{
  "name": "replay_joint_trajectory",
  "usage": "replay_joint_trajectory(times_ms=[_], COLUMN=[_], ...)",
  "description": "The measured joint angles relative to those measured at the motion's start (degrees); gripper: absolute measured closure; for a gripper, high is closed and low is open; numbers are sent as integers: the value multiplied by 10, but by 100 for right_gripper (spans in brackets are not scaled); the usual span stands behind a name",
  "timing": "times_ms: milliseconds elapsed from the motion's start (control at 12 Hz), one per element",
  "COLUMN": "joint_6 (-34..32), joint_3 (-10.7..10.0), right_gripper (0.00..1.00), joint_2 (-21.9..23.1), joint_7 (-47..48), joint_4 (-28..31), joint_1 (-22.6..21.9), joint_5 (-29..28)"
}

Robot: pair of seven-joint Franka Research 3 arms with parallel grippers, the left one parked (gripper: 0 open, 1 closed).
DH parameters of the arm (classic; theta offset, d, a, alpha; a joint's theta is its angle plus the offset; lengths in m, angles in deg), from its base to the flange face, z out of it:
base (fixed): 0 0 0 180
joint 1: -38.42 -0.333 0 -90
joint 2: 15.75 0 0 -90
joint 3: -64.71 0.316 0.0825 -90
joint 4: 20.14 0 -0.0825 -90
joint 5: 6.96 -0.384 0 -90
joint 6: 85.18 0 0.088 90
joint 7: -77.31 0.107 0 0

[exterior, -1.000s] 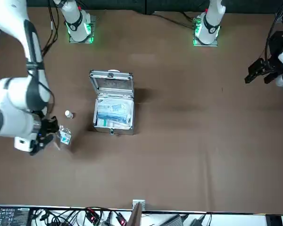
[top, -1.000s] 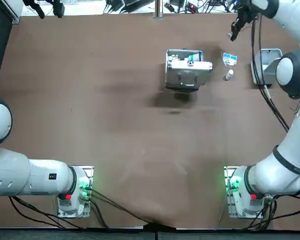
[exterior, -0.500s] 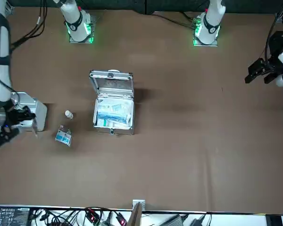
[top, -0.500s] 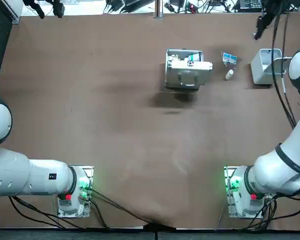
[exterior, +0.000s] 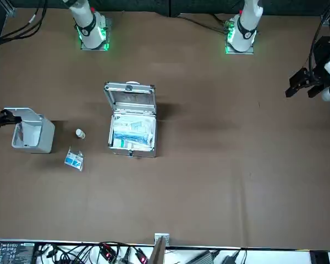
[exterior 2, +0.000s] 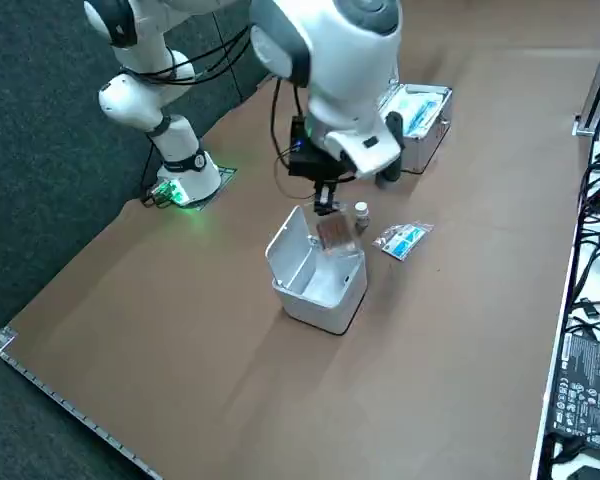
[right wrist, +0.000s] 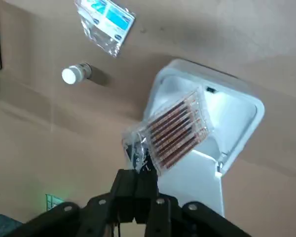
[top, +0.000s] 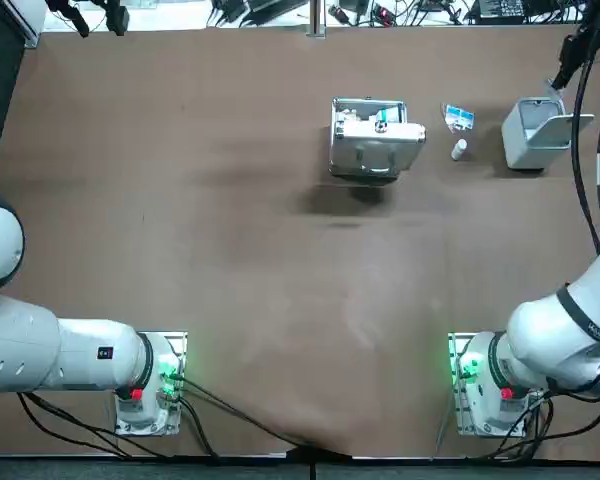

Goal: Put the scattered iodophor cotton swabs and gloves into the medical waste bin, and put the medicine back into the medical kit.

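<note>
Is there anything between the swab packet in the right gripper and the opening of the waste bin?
Nothing visible stands between them. The right gripper holds the swab packet over the open waste bin, with only air below the packet.

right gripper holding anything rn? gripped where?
Yes. The right gripper is shut on the iodophor cotton swab pack, pinching a crumpled corner of its clear wrapper. The pack hangs over the open medical waste bin.
</note>
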Motion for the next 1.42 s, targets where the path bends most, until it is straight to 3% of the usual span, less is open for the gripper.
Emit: replay_joint_trajectory(times_ms=[583,1167,1250,1417], joint_6=[-4,33,45,78], joint_3=[0,12,16,18], right_gripper=[95,17,0,0], joint_2=[-27,-37,-35,-35], joint_7=[-1,-5,-5,-2], joint_4=[10,2,-11,-14], joint_1=[22,13,-10,-50], joint_5=[0,0,0,-1])
